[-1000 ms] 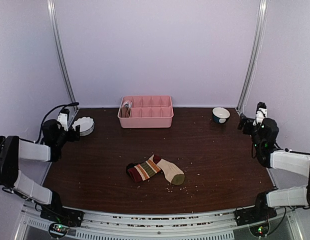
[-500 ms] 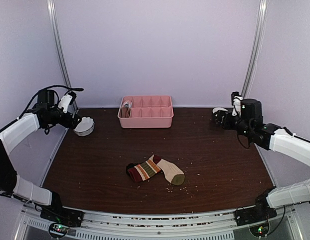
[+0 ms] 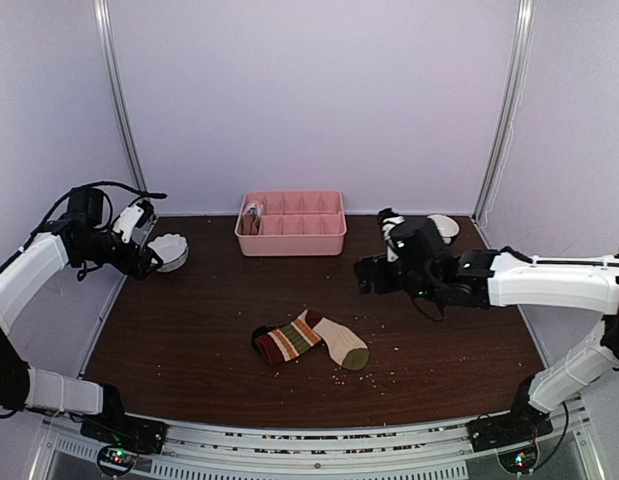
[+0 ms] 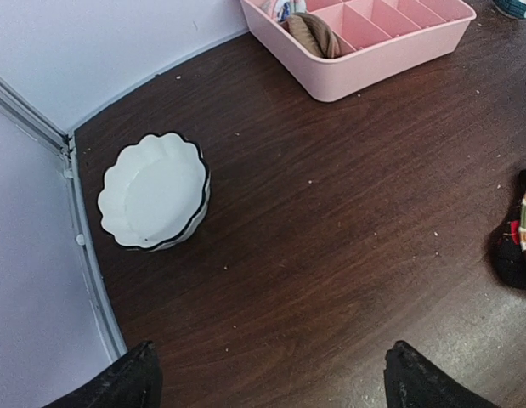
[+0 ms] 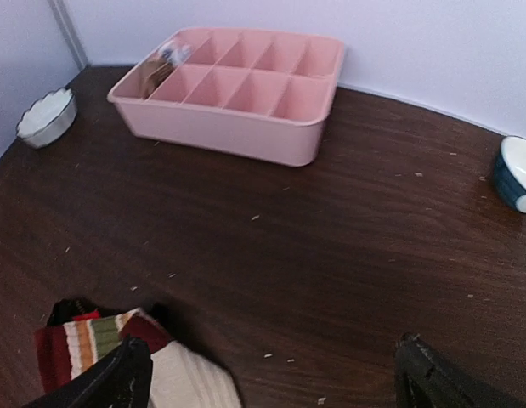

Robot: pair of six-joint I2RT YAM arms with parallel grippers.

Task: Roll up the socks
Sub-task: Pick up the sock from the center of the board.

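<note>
Two socks lie overlapping on the dark table's middle: a striped sock (image 3: 289, 341) with a black cuff, and a cream sock (image 3: 341, 343) with an olive toe across it. My right gripper (image 3: 369, 277) hovers open up and to the right of them. Its wrist view shows the striped sock (image 5: 84, 348) and cream sock (image 5: 190, 382) by the left fingertip, with nothing between the fingers of the gripper (image 5: 271, 365). My left gripper (image 3: 149, 262) hangs open at the far left, its fingers (image 4: 271, 378) over bare wood. A sock's edge (image 4: 519, 242) shows at the right there.
A pink compartment tray (image 3: 289, 243) stands at the back centre with a rolled bundle (image 3: 252, 217) in its left end. A white scalloped bowl (image 3: 169, 252) sits by my left gripper. A blue-and-white bowl (image 5: 516, 174) stands at the back right. Crumbs dot the table.
My right arm swung from the right edge in toward the middle, close to the socks. My left arm rose from its rest beside the white bowl. The socks stayed put.
</note>
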